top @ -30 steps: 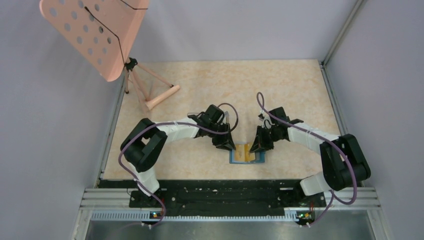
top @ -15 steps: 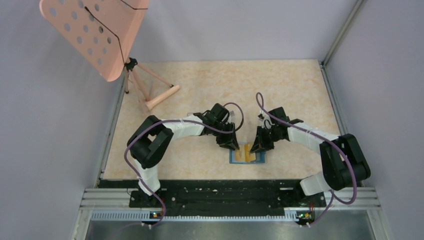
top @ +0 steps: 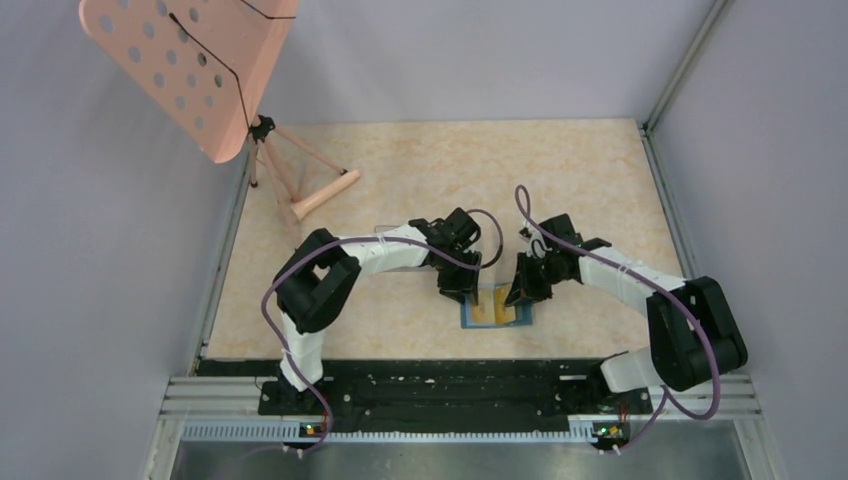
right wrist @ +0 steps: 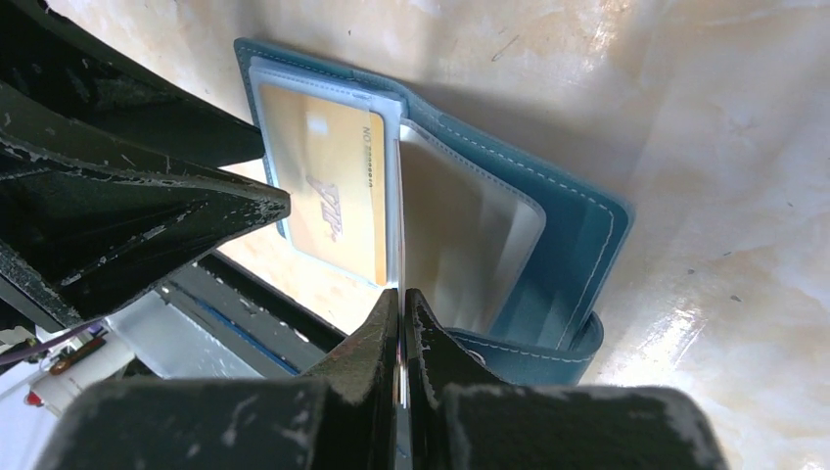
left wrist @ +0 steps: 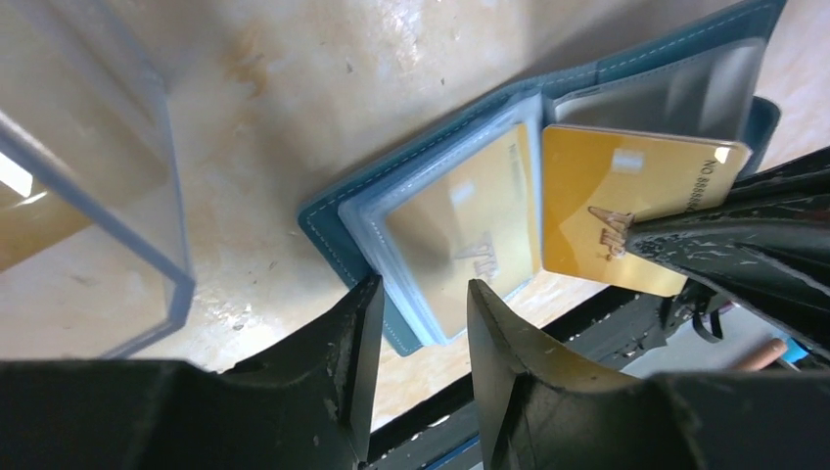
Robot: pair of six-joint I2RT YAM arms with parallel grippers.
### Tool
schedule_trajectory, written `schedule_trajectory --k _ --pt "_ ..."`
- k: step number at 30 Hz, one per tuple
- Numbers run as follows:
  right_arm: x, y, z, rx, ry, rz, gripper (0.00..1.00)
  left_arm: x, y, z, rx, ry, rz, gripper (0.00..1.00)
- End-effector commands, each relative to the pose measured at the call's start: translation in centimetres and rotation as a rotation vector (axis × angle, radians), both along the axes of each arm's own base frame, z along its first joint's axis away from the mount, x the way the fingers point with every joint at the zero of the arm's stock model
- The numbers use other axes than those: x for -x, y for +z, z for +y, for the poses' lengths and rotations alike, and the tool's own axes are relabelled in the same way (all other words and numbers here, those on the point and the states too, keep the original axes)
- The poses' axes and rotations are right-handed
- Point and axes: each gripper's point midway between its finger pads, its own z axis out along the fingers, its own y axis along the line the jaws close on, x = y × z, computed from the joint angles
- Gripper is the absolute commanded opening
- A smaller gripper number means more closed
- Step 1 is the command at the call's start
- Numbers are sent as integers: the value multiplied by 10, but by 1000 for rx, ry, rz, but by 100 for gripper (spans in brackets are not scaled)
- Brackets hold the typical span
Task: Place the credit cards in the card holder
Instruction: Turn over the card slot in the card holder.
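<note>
Card holder [right wrist: 573, 235], teal-blue, is lying open on the beige marbled surface [top: 420, 170], near the middle of its near edge, between the tips of the two arms. Plain grey walls [top: 480, 60] are closing the surface in on three sides. A pink perforated panel [top: 190, 70] on a tripod is standing toward the far left, and a metal rail [top: 460, 405] is running along the near edge by the arm bases. A clear plastic box [left wrist: 88, 196] is sitting on the surface close to the holder in the left wrist view. The left arm [top: 360, 258] is reaching in from the left. The left jaws are hanging parted above the holder's left edge with nothing between them, and whether they are touching it I cannot tell. One orange-yellow card [left wrist: 460, 235] is lying inside the clear sleeve on the holder's left half. The right arm [top: 620, 275] is reaching in from the right, and the right jaws are pinching shut on a second orange-yellow card [left wrist: 626, 196]. They are holding it over the holder's fold, where it is showing edge-on in the right wrist view, beside the pocketed right half.
</note>
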Motion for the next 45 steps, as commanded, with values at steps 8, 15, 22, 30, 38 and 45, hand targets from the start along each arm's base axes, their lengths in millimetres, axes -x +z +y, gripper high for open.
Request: schedule_trajectory --k 8,15,22,30,38,45 --pt "-3 -15 -11 68 5 -3 0 1 3 -7 -17 -57 -29 40" --pt "-2 -18 -9 60 11 6 0 5 12 -18 -1 -99 -35 28" --pt "0 -18 -8 52 17 9 0 6 19 -24 -33 -146 -66 25" --pt "0 -18 -7 47 18 12 0 8 19 -19 -134 -190 -98 45" --pt "1 -17 -6 41 21 14 0 9 11 -11 -223 -211 -103 47" --pt "1 -17 -6 37 24 14 0 11 8 -7 -281 -238 -113 54"
